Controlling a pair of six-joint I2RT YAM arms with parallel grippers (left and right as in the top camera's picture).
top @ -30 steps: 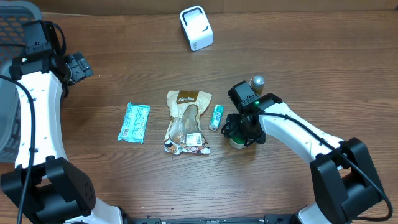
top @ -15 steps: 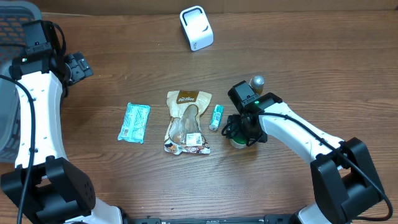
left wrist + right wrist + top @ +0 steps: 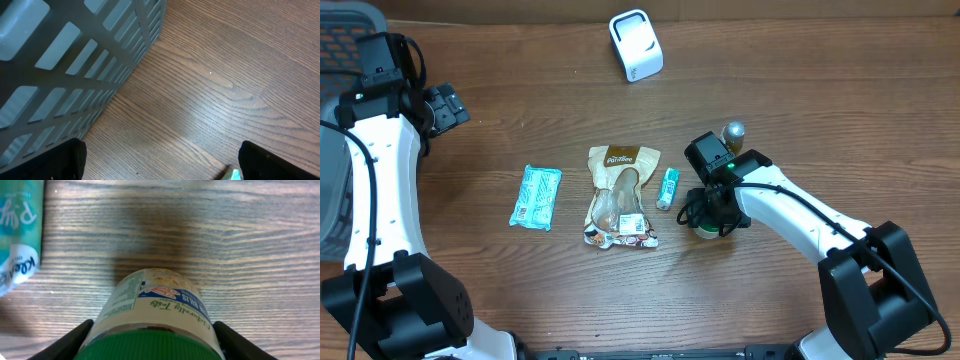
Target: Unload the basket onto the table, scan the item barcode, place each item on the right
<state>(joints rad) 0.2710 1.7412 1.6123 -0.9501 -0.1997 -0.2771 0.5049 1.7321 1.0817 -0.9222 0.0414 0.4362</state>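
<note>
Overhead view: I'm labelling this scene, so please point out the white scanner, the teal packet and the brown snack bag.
white scanner (image 3: 636,45), overhead view, middle of its top face.
teal packet (image 3: 537,197), overhead view, centre of the wrapper.
brown snack bag (image 3: 621,195), overhead view, clear window at its middle.

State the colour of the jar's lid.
Green; the lid shows best in the right wrist view.

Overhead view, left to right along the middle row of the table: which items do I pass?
teal packet → brown pouch → small teal tube → green-lidded jar. The white scanner is left out: it sits farther back, level with the pouch.
</note>
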